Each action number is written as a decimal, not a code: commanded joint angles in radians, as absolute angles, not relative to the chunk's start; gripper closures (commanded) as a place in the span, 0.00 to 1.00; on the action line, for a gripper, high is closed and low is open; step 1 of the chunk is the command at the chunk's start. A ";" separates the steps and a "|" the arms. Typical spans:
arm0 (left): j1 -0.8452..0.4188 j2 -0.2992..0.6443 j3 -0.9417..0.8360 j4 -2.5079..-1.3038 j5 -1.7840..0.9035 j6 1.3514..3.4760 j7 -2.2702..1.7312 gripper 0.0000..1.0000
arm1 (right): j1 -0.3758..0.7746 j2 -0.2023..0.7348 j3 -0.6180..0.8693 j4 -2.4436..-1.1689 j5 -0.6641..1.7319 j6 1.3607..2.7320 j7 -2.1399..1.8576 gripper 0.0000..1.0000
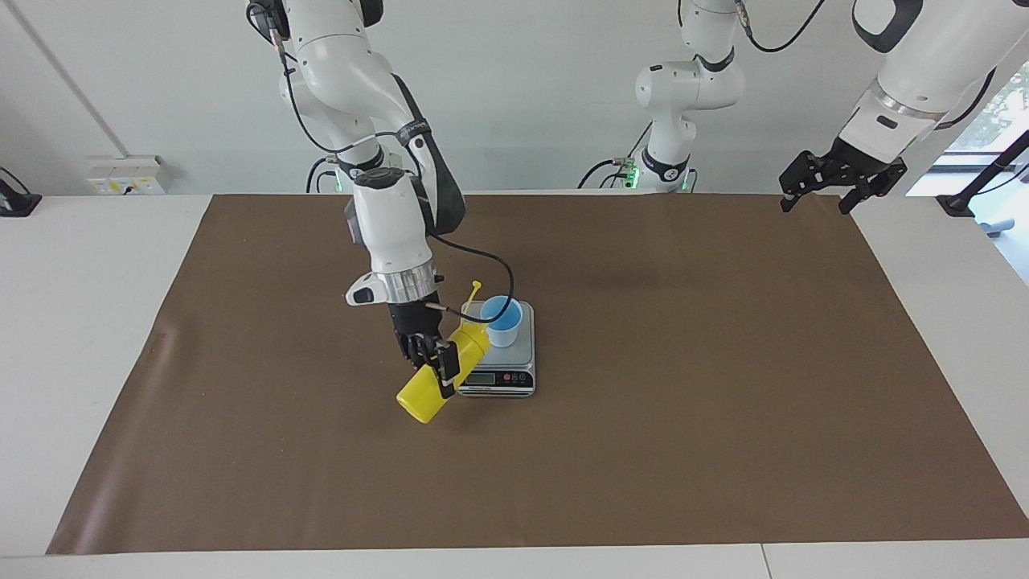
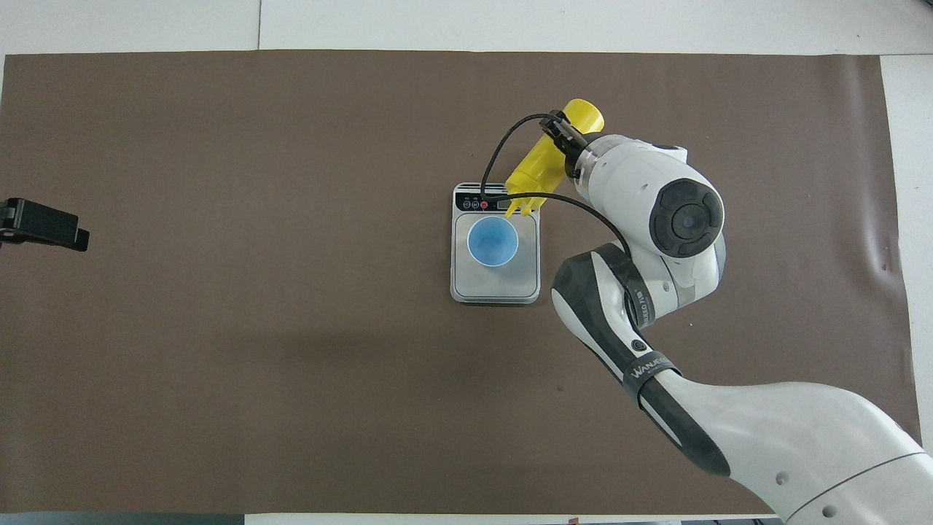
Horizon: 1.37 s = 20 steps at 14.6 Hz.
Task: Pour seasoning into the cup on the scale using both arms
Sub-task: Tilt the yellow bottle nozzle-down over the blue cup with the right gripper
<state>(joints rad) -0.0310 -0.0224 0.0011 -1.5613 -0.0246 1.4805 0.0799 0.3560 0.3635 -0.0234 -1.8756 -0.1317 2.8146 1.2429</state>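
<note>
Right pincer (image 1: 434, 362) visible overhead beside own wrist; scale (image 1: 506, 376) display unreadable.

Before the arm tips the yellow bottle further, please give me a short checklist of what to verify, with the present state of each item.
1. Cup stands upright on the scale: ok.
2. Right end effector is shut on the yellow bottle, gripping its body: ok.
3. Bottle is tilted with the nozzle pointing toward the cup: ok.
4. Nozzle tip is over the cup's opening: not ok; in the overhead view it is over the scale's front panel, just short of the rim.
5. Nozzle is uncapped: ok; the cap strap sticks up free.
6. Left end effector is out of the way: ok; it waits open over the table's edge.
</note>
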 commanded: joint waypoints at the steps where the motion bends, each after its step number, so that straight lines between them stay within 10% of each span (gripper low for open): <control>1: -0.026 -0.038 -0.002 -1.568 -0.009 1.468 0.091 0.00 | 0.359 0.382 -0.028 -1.804 -0.215 2.752 1.279 1.00; 20: -0.026 -0.038 -0.002 -1.568 -0.009 1.468 0.092 0.00 | 0.387 0.385 -0.026 -1.798 -0.417 2.747 1.327 1.00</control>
